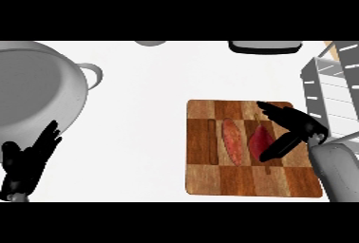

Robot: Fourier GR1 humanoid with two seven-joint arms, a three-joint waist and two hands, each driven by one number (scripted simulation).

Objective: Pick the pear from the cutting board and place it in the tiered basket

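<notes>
Over the cutting board (pixel 210 178), right hand (pixel 293 127) spread.

Worktop (pixel 154 118) is showing plain white; cutting board (pixel 210 178) is showing a brown wood checker pattern. On the board, one piece (pixel 232 141) is reading orange-pink and the one beside it (pixel 259 137) red. Both robot hands, left (pixel 28 159) and right (pixel 291 128), are showing black, forearm (pixel 340 173) grey, pot (pixel 35 85) light grey.
</notes>
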